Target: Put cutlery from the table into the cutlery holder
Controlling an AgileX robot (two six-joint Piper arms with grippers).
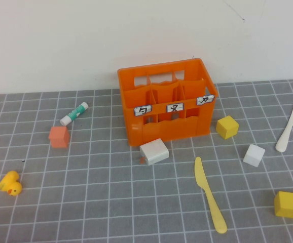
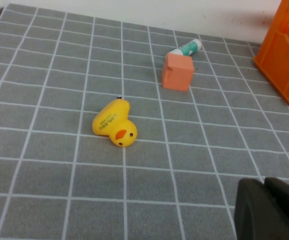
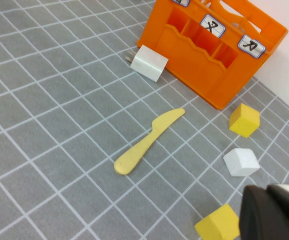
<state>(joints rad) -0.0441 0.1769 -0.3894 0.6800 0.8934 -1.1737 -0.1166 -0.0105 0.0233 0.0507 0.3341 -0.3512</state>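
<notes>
While both knives are lying flat on the table (image 1: 106,202), the orange cutlery holder (image 1: 164,104) sits near the back wall. Pale yellow knife (image 1: 209,201) is in front of the crate, white knife (image 1: 288,127) well off to its right. Left end effector (image 2: 269,210) hangs low near the rubber duck (image 2: 114,123), fingers together. Right end effector (image 3: 277,212) is over the yellow cubes, its fingers together too.
</notes>
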